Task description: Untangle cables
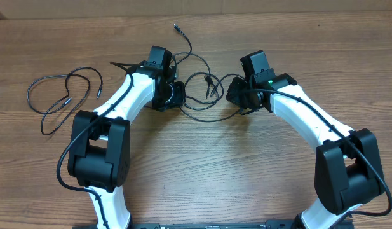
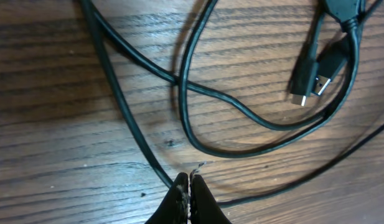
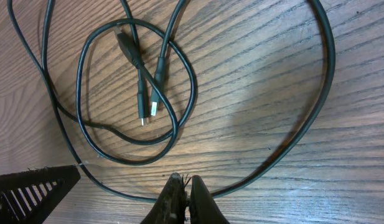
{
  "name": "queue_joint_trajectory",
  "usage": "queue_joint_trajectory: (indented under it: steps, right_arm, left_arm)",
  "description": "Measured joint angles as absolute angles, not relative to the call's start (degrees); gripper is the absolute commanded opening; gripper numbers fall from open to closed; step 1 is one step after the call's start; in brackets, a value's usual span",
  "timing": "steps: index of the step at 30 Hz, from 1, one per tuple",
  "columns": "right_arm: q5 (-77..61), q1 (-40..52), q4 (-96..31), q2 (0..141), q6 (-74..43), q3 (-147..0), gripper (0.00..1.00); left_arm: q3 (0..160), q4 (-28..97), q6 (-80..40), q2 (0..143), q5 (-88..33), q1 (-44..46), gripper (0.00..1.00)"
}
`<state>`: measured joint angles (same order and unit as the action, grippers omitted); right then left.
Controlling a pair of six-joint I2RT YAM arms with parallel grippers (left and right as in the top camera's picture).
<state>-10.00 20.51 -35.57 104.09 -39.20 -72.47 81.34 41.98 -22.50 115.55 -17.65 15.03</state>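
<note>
Left gripper (image 2: 190,178) and right gripper (image 3: 182,180) closed beside cables (image 3: 332,56).

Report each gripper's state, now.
Left gripper: closed, pinching a black cable.
Right gripper: closed, pinching the wide cable loop.

cables (image 1: 210,86): between left pincer (image 2: 190,183) and right pincer (image 3: 182,182) | loose cable (image 1: 67,100): far left
</note>
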Motion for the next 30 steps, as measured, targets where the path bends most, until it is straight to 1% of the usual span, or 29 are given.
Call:
queue_joint_trajectory:
  steps: [9,30]
  right_arm:
    - [-10.0,20.5,-35.2,104.1,-39.2,-72.5,0.04]
    - [-9.8,20.5,-35.2,104.1,-41.6,-72.5,0.04]
  left_arm:
    - [80.9,41.9,-22.5,115.5,-15.5,15.0,0.04]
    - [75.3,37.4,-22.5,115.5,-9.6,15.0,0.04]
